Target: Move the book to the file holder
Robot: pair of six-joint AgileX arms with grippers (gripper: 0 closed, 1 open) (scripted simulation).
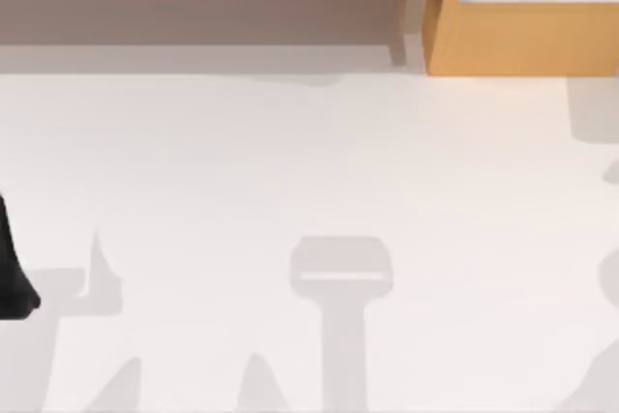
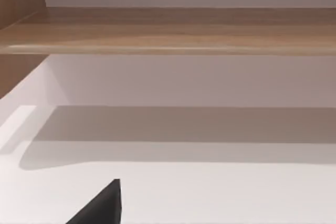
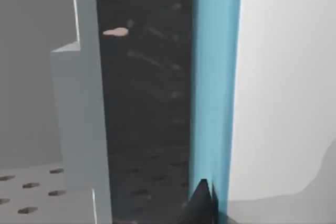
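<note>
Your right gripper's black fingertip (image 3: 202, 203) sat against the lower edge of the thin light blue book (image 3: 215, 77), which stood upright on edge just in front of that gripper's camera. Whether that gripper was pinching the book or had let go, you could not tell from what showed. Right beside the book, on the side away from the white table (image 3: 283, 77), lay the dark, perforated inner wall and floor of the grey file holder (image 3: 79, 119), with a pale grey upright divider standing a slot away from the book.

Your left arm (image 1: 12, 273) sat low at the top view's left edge as a black shape over the white tabletop (image 1: 309, 162). In its own wrist view one black finger (image 2: 102, 205) pointed toward a wooden shelf board (image 2: 173, 30) and white wall ahead; its spread could not be judged. A light wooden cabinet with a metal handle (image 1: 522, 12) stood at the far right of the table.
</note>
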